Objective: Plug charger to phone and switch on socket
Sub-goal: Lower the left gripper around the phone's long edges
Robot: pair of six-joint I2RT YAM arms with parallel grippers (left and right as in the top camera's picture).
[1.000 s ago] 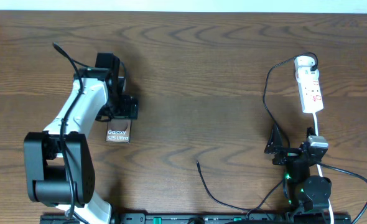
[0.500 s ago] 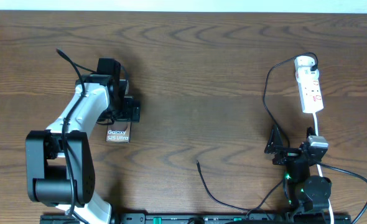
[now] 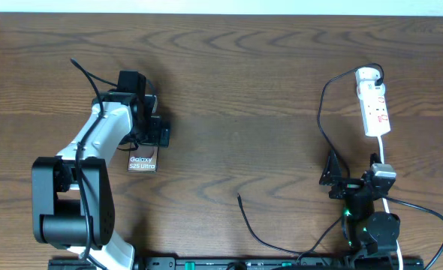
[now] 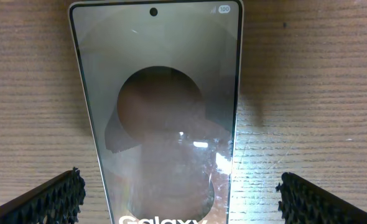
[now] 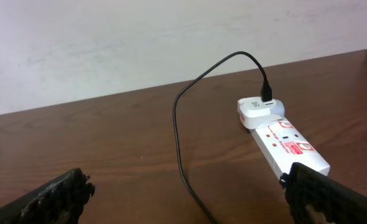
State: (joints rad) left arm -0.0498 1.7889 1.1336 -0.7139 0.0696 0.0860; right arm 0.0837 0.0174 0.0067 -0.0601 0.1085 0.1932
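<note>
Left end effector [image 4: 182, 194], released, is hovering with Galaxy phone [image 4: 162, 124] beneath; right end effector [image 5: 193, 200], released, is facing power strip [image 5: 289, 146].

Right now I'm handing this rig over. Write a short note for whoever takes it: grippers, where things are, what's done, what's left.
Left gripper: jaws open, empty, over the phone.
Right gripper: jaws open, empty, at front right, facing the socket.
The charger has its tip loose on the table, centre front. Its other end sits in the white adapter on the socket.
Done: nothing yet.
Left: grasp the tip, plug it into the phone, switch on the socket.
</note>
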